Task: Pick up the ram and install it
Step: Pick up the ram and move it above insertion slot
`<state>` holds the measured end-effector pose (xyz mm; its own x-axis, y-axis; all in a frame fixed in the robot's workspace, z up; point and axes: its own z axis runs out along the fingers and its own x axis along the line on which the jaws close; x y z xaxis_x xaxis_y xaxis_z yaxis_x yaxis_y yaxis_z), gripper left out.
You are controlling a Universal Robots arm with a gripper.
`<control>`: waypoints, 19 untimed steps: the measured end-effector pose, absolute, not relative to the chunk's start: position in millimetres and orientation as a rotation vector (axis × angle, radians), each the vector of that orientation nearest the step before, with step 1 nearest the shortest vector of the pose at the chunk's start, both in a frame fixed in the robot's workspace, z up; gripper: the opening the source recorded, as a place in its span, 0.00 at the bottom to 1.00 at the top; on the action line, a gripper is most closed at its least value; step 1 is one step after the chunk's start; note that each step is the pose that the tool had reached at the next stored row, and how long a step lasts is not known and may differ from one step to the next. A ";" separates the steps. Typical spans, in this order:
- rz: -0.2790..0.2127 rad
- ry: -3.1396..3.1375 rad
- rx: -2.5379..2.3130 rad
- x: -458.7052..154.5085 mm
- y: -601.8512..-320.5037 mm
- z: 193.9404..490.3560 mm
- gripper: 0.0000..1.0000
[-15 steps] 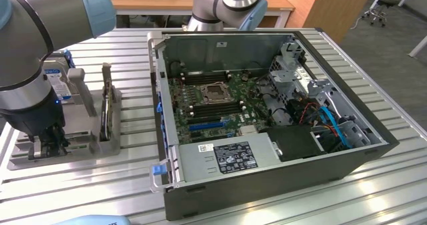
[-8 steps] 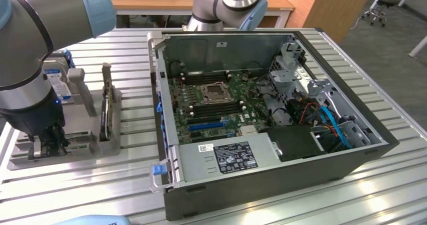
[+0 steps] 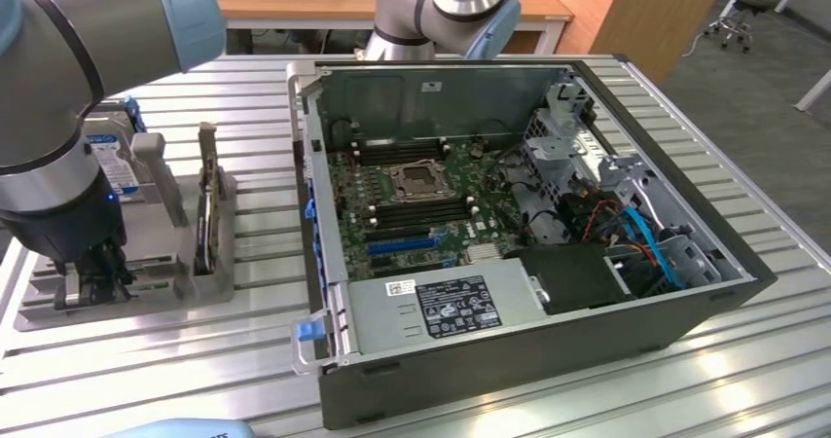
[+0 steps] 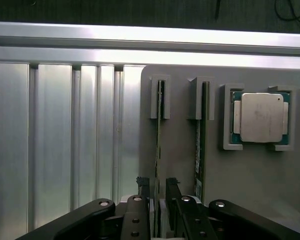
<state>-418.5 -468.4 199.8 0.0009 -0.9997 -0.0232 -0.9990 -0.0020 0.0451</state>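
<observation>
Two ram sticks stand on edge in slots of a grey fixture (image 4: 180, 150). In the wrist view my gripper (image 4: 158, 186) is lowered over one end of the ram (image 4: 159, 145). One dark fingertip (image 4: 144, 186) is on each side of it, with a thin gap either way, so the gripper is open. The second stick (image 4: 200, 140) stands parallel beside it, outside the fingers. In the exterior view the gripper (image 3: 97, 277) reaches down into the fixture (image 3: 169, 282) at the exterior view's left, and the arm hides the stick it straddles.
A square silver processor (image 4: 261, 118) lies in its pocket beyond the second stick. A hard drive with a blue label (image 3: 111, 156) stands in the fixture. The open computer case (image 3: 520, 341) with its motherboard (image 3: 415, 209) lies at the exterior view's right on the slatted aluminium table (image 4: 55, 140).
</observation>
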 end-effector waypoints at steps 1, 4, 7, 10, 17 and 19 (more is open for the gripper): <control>-0.075 -2.208 2.212 -418.5 -468.4 200.3 0.27; -0.075 -2.208 2.212 -418.5 -468.4 201.5 0.27; -0.075 -2.208 2.212 -418.5 -468.4 201.5 0.27; -0.075 -2.208 2.211 -418.5 -468.4 201.6 0.27; -0.075 -2.208 2.211 -418.5 -468.4 201.6 0.27; -0.075 -2.208 2.211 -418.5 -468.4 201.6 0.20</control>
